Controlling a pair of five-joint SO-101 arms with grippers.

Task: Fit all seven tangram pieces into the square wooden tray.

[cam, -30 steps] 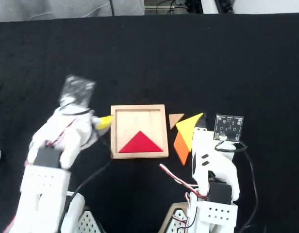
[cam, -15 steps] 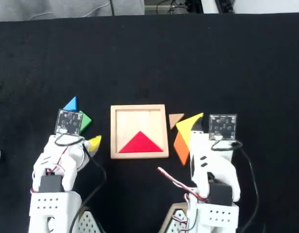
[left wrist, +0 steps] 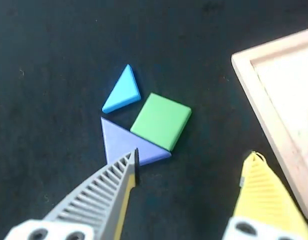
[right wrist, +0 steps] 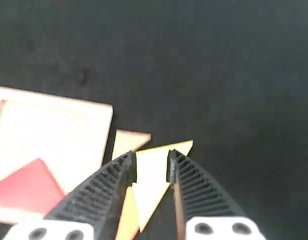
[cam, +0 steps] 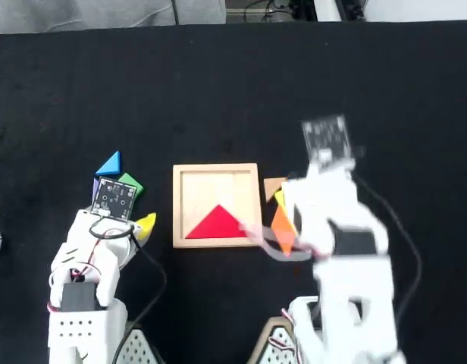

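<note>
The square wooden tray (cam: 216, 167) lies in the middle of the black desk (cam: 218, 91). Inside it is one piece, the red triangle (cam: 216, 224). Its long edge runs along the rim nearest to the arms and its tip points to the centre. The rest of the tray floor is bare wood.

Just beside the right rim lies the tan triangle (cam: 273, 186). Near it are the orange piece (cam: 282, 224) and the yellow triangle (right wrist: 153, 182), close together and partly covered by the right arm. The right gripper (right wrist: 150, 162) is over the yellow triangle. Its fingers stand at a narrow gap and the yellow surface shows between them; whether they touch it I cannot tell.

To the left of the tray, with a strip of bare desk between, the blue triangle (left wrist: 122, 91), the green square (left wrist: 160, 121) and the purple triangle (left wrist: 125, 142) lie in a tight group. Green and purple meet along one edge. The left gripper (left wrist: 193, 162) is between this group and the tray, its fingers wide apart: one tip over the purple triangle's edge, the other near the tray's left rim.
</note>
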